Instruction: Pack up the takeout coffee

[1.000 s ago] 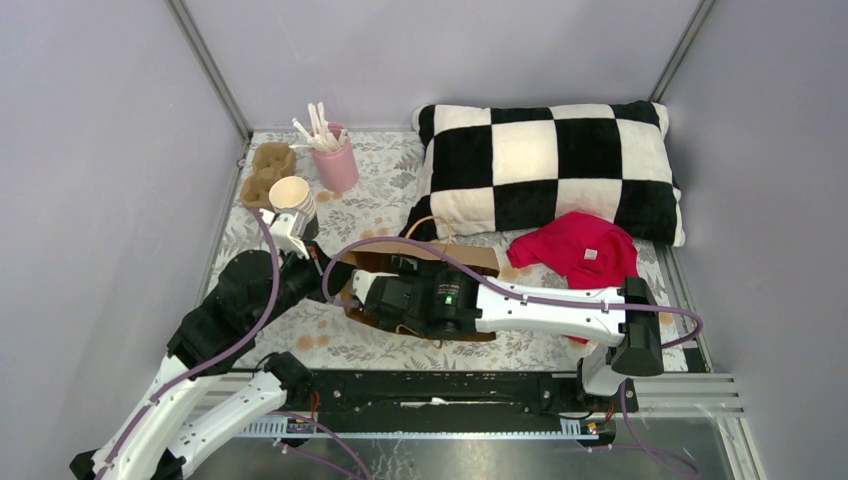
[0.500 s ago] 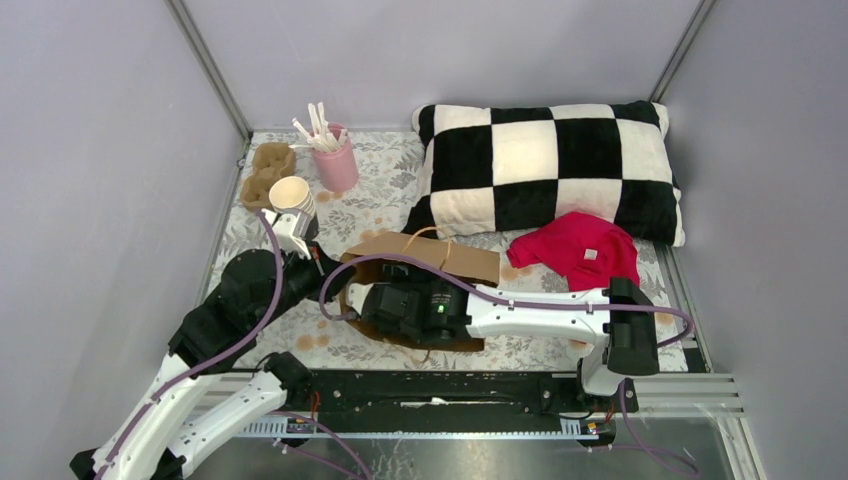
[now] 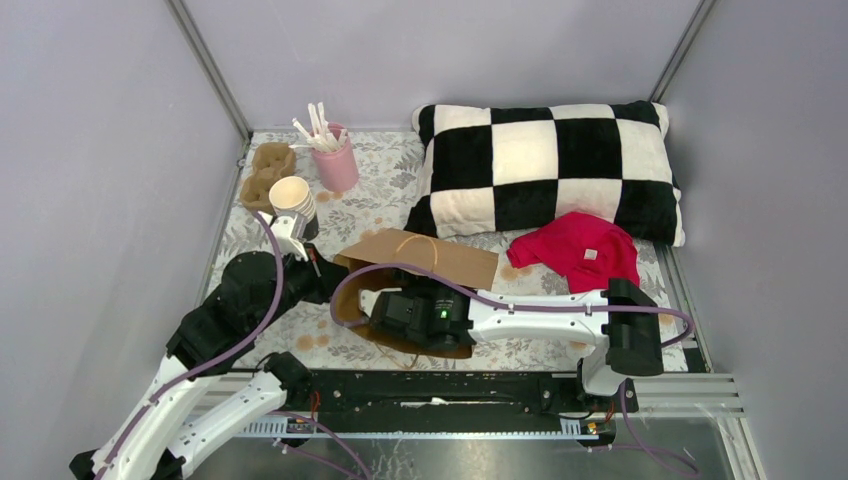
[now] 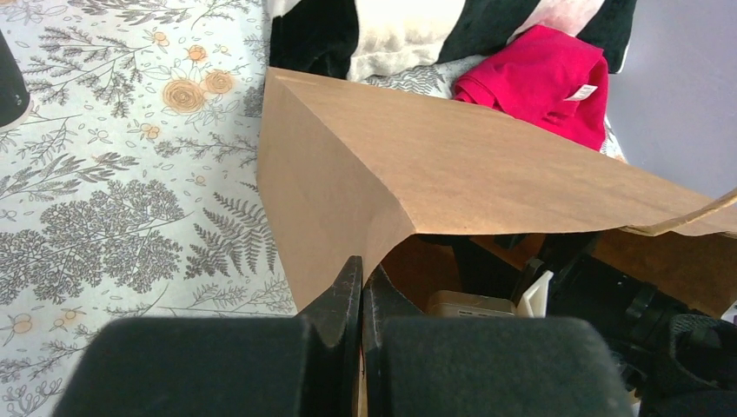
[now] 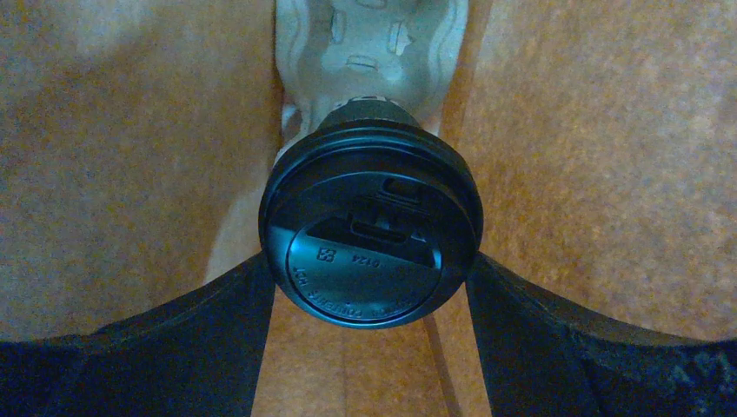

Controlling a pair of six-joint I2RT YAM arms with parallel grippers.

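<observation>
The brown paper bag (image 3: 425, 255) stands on the flowered table, mouth up and tipped toward the near edge. My left gripper (image 4: 361, 282) is shut on the bag's left mouth edge (image 4: 348, 217) and holds it up. My right gripper (image 5: 371, 278) is inside the bag, its fingers (image 5: 217, 321) against both sides of the takeout coffee (image 5: 371, 226), a black cup with a round black sip lid. The cup's base sits at a pale pulp carrier (image 5: 374, 43) deeper in the bag. In the top view the right wrist (image 3: 430, 312) fills the bag's mouth and the cup is hidden.
A checkered pillow (image 3: 550, 165) and a red cloth (image 3: 575, 248) lie at the back right. A pink cup of stirrers (image 3: 337, 165), a stack of lidless cups (image 3: 292, 195) and a pulp cup carrier (image 3: 265, 170) stand at the back left.
My right arm has come down a little with the cup. The bag's far side has tipped nearer and now covers more of the wrist. The left gripper keeps its hold.
</observation>
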